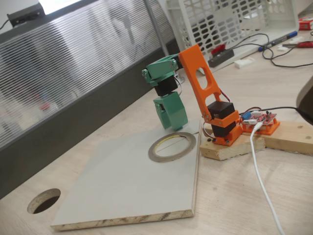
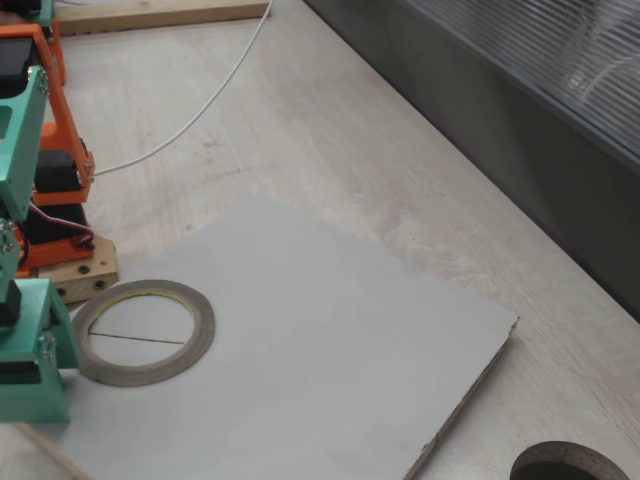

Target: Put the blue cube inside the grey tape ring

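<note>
The grey tape ring (image 1: 159, 157) lies flat on a grey board (image 1: 122, 188), at the board's end nearest the arm; in the other fixed view the grey tape ring (image 2: 141, 376) is at lower left. My green gripper (image 1: 172, 127) points down just behind the ring's far edge, close to the board. Its jaws look wide open with nothing visible between them. In the second fixed view the gripper (image 2: 35, 410) stands at the left edge, beside the ring. The blue cube is out of view.
The orange arm base (image 1: 226, 128) sits on wooden blocks (image 1: 288, 138) with a red circuit board (image 1: 262, 120). A white cable (image 1: 262, 183) trails across the table. A round hole (image 1: 44, 200) lies near the board's far corner. A white crate (image 1: 230, 19) stands behind.
</note>
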You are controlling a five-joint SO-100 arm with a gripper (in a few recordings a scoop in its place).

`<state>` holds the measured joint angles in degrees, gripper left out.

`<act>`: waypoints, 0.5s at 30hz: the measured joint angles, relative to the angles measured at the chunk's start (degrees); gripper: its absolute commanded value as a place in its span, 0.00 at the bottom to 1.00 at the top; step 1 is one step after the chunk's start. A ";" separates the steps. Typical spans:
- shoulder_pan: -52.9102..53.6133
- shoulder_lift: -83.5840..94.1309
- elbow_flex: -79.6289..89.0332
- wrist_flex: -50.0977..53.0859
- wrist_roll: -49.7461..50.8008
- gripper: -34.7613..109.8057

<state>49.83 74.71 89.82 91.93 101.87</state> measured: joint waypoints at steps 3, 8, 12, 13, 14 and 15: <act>0.00 0.09 0.09 0.00 0.00 0.49; 0.00 0.09 -0.26 0.00 -0.09 0.46; 0.00 0.09 -0.53 0.00 -0.09 0.42; 0.00 0.35 -0.26 0.00 0.00 0.40; 0.00 1.05 -0.09 0.00 0.00 0.39; -0.09 1.58 -0.09 0.00 0.18 0.37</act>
<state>49.75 76.29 89.74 91.93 102.04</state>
